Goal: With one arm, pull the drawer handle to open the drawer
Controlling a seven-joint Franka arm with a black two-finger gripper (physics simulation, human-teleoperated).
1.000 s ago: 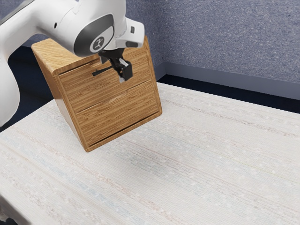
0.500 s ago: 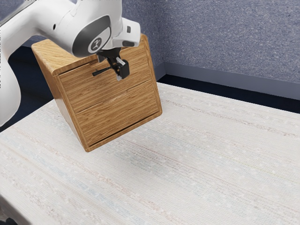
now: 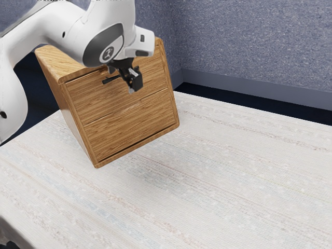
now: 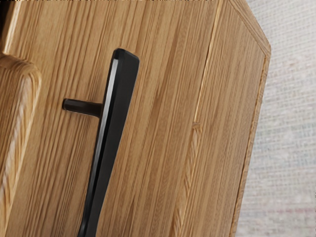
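Edging nearer over the last second, the hand (image 3: 130, 79) is hovering at the black handle (image 3: 110, 80) of the closed top drawer (image 3: 104, 98), its spread impossible to tell, and is risking an off-centre grab that slips off or drags the wooden cabinet (image 3: 132, 127) across the worktop (image 3: 233, 171).

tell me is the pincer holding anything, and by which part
Cannot be told. The pincer is at the end of the black handle of the top drawer nearer the exterior view's right, but a grip on it cannot be made out.
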